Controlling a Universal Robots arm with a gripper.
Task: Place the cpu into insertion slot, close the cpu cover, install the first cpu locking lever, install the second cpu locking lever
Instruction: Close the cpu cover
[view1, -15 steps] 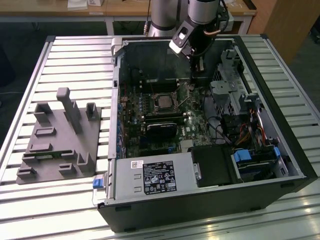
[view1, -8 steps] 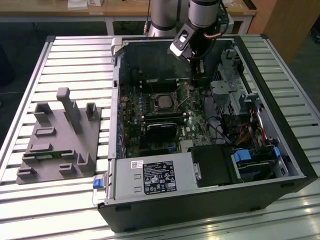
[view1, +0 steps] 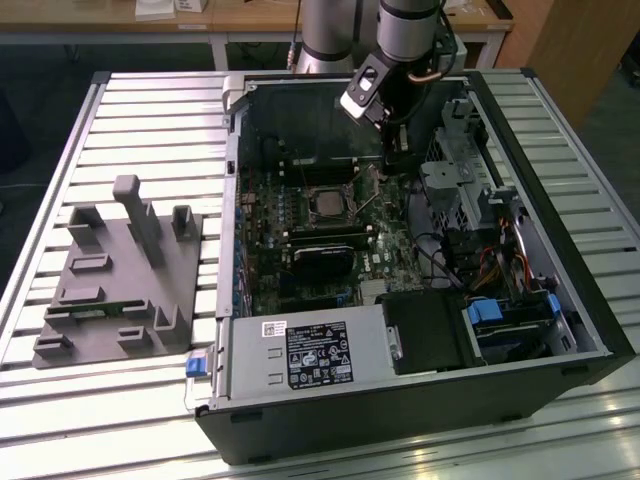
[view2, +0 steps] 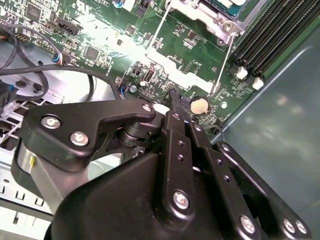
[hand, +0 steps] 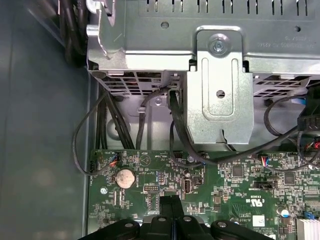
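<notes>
The insertion slot (view1: 325, 204) sits in the middle of the green motherboard inside the open computer case. In the second wrist view the cpu cover (view2: 212, 15) lies as a silver frame over it, and a strip of the cpu's pale top (view2: 231, 2) shows inside the frame. Two thin silver locking levers (view2: 155, 34) (view2: 223, 62) stick out from the socket toward my gripper. My black gripper (view1: 392, 165) (view2: 176, 99) (hand: 171, 202) hangs over the board on the exterior view's right of the socket, close to a coin battery (view2: 200, 105) (hand: 125, 177). Its fingers are pressed together, holding nothing.
Black memory slots (view2: 270, 30) run beside the socket. A metal drive cage (hand: 215, 75) with black cables (hand: 172, 125) stands ahead of the fingers. The case's grey wall (view2: 280, 125) is close by. A grey parts fixture (view1: 120, 275) rests on the slatted table at the exterior view's left.
</notes>
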